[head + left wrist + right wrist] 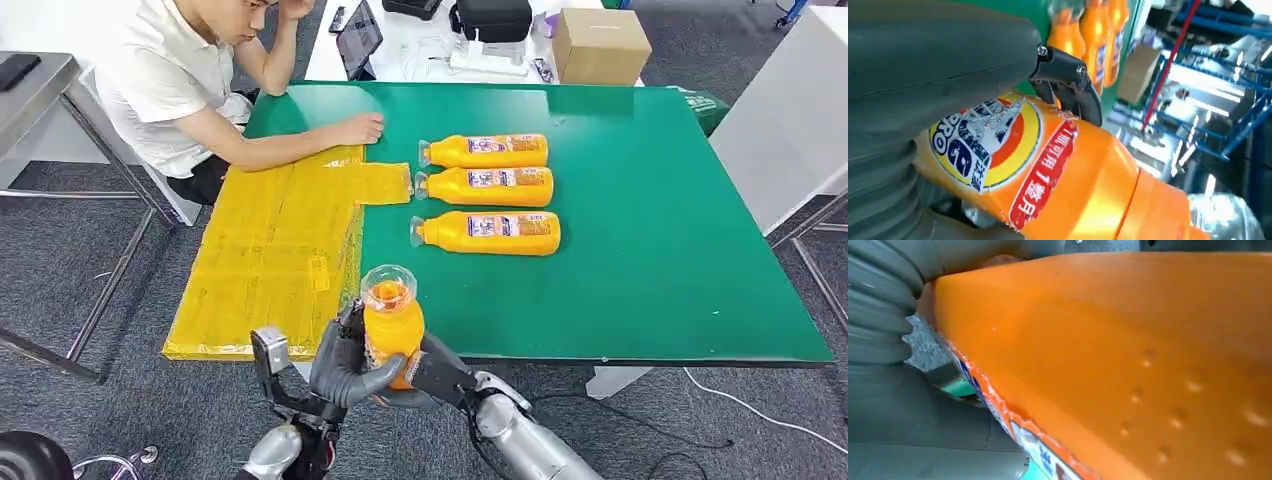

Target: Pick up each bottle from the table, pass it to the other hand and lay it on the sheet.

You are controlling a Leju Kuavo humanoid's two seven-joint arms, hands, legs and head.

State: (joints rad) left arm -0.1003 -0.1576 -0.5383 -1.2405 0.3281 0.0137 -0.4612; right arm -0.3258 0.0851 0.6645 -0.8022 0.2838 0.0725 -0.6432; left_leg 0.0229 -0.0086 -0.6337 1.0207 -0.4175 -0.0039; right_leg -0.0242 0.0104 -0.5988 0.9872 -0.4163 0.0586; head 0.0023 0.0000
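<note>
Head view: an orange plastic bottle with a clear cap [392, 320] is held upright at the near edge of the green table [650, 250], just beside the glossy yellow sheet [270, 250].
Left hand [345, 365]: grey fingers are wrapped round the bottle's lower body.
Right hand [430, 372]: it is pressed against the same bottle from the other side; a full grasp cannot be told.
Step in hand: judged as the hand-to-hand pass; one hand's hold is best confirmed before the other is loosened, with the bottle kept upright.
Surfaces: the bottle wall is smooth, dimpled in places, with a slick printed label [993, 145]; slipping is a risk.
Remaining: three orange bottles lying on their sides [487, 192] are waiting in a row.
</note>
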